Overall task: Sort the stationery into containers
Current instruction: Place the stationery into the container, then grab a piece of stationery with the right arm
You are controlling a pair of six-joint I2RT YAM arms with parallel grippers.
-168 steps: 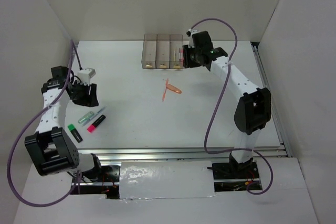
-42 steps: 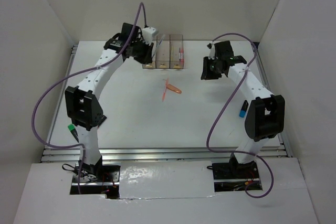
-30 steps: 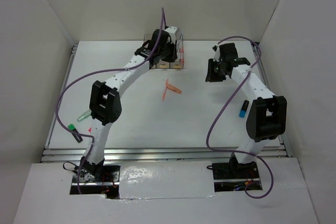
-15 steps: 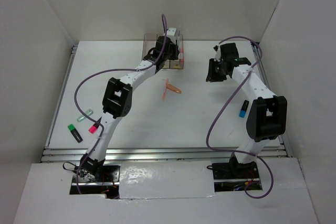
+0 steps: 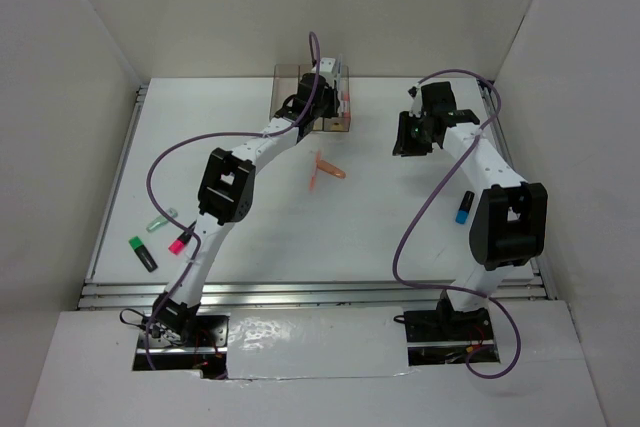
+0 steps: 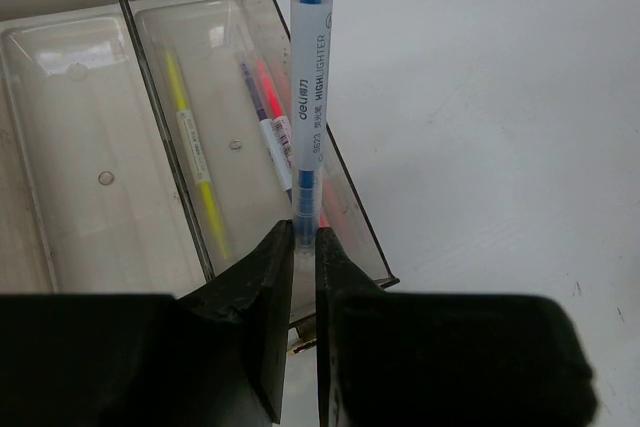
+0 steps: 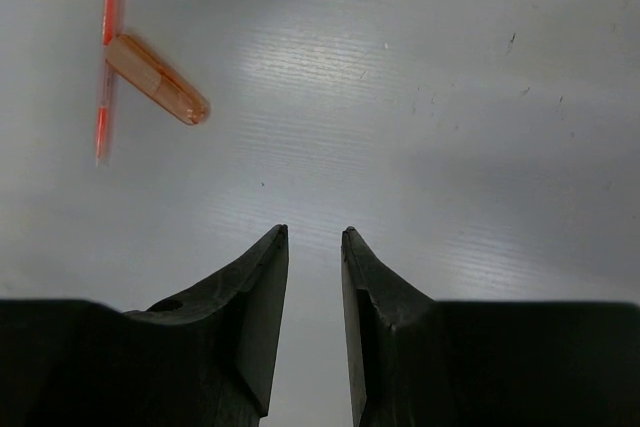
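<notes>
My left gripper [image 6: 303, 232] is shut on a white highlighter with blue ends [image 6: 308, 67]. The highlighter points out over the right-hand bin of the containers [image 6: 352, 209]. That bin holds a pink pen, a purple one and a yellow one, and the middle bin is empty. From above, the left gripper [image 5: 326, 81] hangs over the row of containers [image 5: 286, 80]. My right gripper [image 7: 314, 232] [image 5: 406, 136] is open and empty above bare table, right of the bins. Two orange pens [image 5: 325, 171] lie crossed mid-table, up left in the right wrist view [image 7: 158, 94].
A blue-capped marker [image 5: 463, 209] lies by the right arm's elbow. At the front left lie a green-and-black marker [image 5: 142, 253], a pink highlighter [image 5: 180, 242] and a pale green pen [image 5: 160, 221]. White walls close in the table on three sides.
The left arm swung from the front left to the bins, carrying the highlighter, and has hardly moved in the last half second. The right gripper drew back from the bins to the right.
</notes>
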